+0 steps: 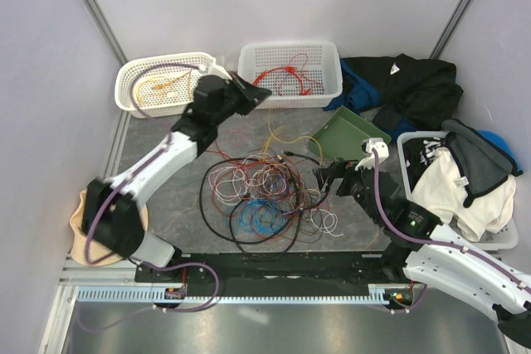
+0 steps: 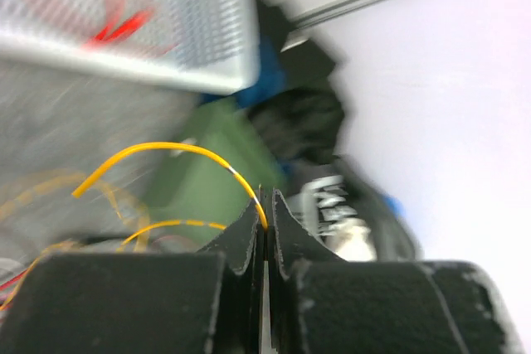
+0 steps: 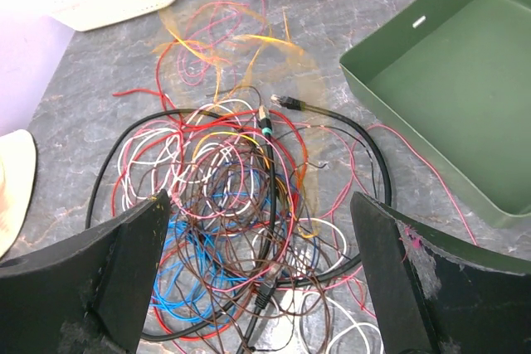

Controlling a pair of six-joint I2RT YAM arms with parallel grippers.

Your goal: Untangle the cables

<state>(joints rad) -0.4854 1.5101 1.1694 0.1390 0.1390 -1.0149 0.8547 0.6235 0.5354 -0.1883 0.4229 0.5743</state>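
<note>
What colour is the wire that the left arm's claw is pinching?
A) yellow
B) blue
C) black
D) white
A: in the left wrist view the left gripper is shut on a yellow wire, which arcs away from its tips.

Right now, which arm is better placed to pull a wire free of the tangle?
Left. The left gripper is shut on a thin yellow wire, raised near the white plastic mesh basket. The right gripper hangs open over the tangled pile of coloured wires, holding nothing.
</note>
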